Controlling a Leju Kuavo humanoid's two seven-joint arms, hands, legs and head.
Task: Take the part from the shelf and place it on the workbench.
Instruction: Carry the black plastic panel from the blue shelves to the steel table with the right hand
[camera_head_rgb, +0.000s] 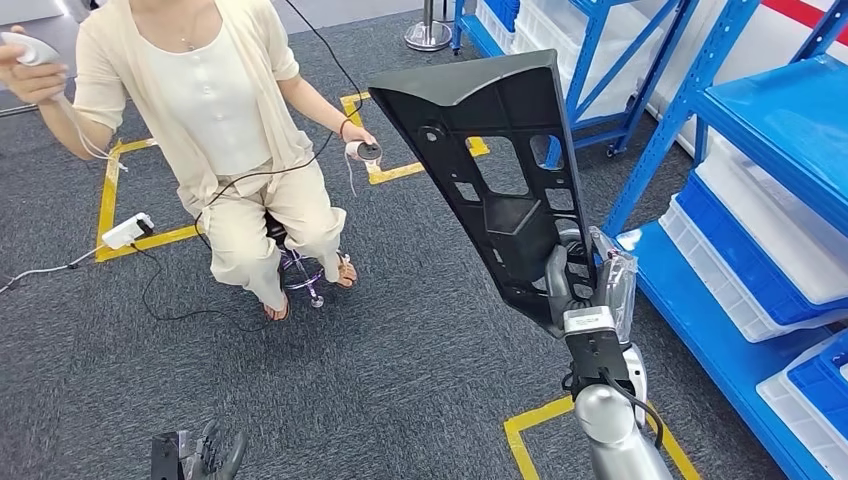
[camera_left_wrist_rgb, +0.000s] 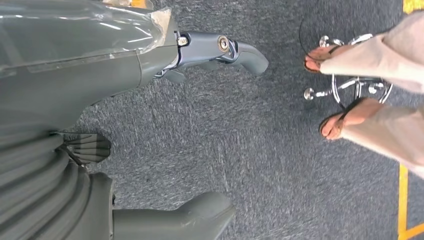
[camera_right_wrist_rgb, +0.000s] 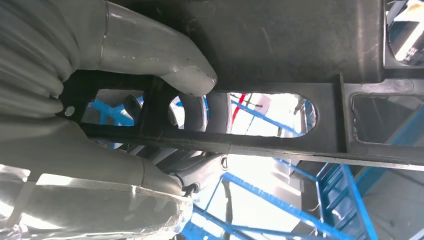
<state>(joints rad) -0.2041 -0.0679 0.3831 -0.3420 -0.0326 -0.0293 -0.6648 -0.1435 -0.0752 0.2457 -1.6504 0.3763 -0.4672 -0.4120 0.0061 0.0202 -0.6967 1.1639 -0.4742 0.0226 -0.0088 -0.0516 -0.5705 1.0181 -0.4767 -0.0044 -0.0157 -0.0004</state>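
A large black plastic part (camera_head_rgb: 495, 170), flat and roughly triangular with several cut-outs, stands raised in front of me. My right hand (camera_head_rgb: 580, 280) grips its lower narrow end. In the right wrist view the thumb (camera_right_wrist_rgb: 165, 55) presses on the part's black face (camera_right_wrist_rgb: 280, 40) and fingers (camera_right_wrist_rgb: 200, 112) show through its slots. My left hand (camera_head_rgb: 205, 452) hangs low at the bottom left of the head view. The left wrist view shows that hand (camera_left_wrist_rgb: 150, 135) over grey carpet, thumb (camera_left_wrist_rgb: 200, 215) and fingers (camera_left_wrist_rgb: 225, 50) apart, holding nothing.
A blue shelf rack (camera_head_rgb: 740, 180) with white and blue bins (camera_head_rgb: 760, 230) stands at my right. A person (camera_head_rgb: 220, 130) sits on a stool (camera_head_rgb: 300, 275) ahead left, holding a controller in each hand. Yellow tape lines (camera_head_rgb: 560, 425) mark the grey carpet.
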